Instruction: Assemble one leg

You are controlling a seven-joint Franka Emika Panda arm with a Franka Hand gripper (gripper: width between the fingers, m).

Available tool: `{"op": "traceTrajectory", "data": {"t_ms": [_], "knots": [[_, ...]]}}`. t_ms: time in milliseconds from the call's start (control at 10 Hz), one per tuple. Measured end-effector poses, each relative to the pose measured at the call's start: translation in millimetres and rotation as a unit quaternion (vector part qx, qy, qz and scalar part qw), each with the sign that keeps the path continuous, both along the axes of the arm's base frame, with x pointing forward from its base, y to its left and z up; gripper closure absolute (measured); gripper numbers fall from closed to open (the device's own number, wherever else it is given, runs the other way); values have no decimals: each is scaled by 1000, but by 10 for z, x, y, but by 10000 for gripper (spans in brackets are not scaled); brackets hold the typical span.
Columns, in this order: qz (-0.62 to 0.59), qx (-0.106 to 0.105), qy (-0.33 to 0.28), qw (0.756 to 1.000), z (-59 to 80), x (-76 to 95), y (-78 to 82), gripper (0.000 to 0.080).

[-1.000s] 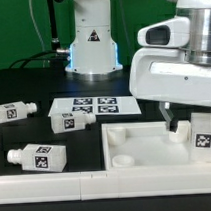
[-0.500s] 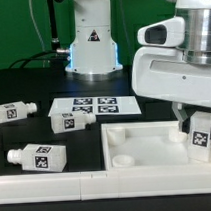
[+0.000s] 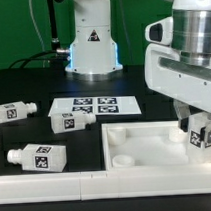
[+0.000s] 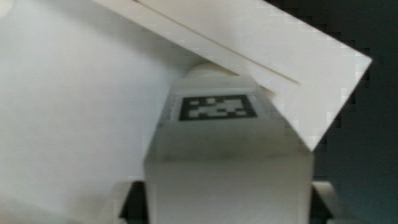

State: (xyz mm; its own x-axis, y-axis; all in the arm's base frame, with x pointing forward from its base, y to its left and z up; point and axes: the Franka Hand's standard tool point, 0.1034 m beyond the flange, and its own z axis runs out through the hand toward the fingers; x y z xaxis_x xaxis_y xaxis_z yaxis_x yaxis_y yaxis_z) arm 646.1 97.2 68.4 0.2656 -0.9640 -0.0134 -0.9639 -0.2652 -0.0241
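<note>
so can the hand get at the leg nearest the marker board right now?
Probably not: the hand is already shut on a leg over the tray. Otherwise that loose leg lies unobstructed.

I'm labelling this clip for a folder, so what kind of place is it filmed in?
Probably a robotics lab bench: a robot arm's base stands on a black table, a marker board lies flat, and tagged white legs are set out.
</note>
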Motion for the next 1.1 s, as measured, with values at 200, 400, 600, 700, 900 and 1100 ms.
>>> {"op": "traceTrajectory", "data": {"t_ms": [200, 400, 600, 700, 900, 1100], "knots": [[-141, 24, 10, 990, 1, -25, 27, 514], [-238, 37, 16, 971, 4, -41, 16, 514], [-286, 43, 19, 957, 6, -48, 18, 514], [-299, 43, 20, 953, 7, -50, 21, 514], [-315, 40, 20, 948, 8, -51, 22, 514], [-313, 41, 19, 949, 15, -49, 38, 359]]}}
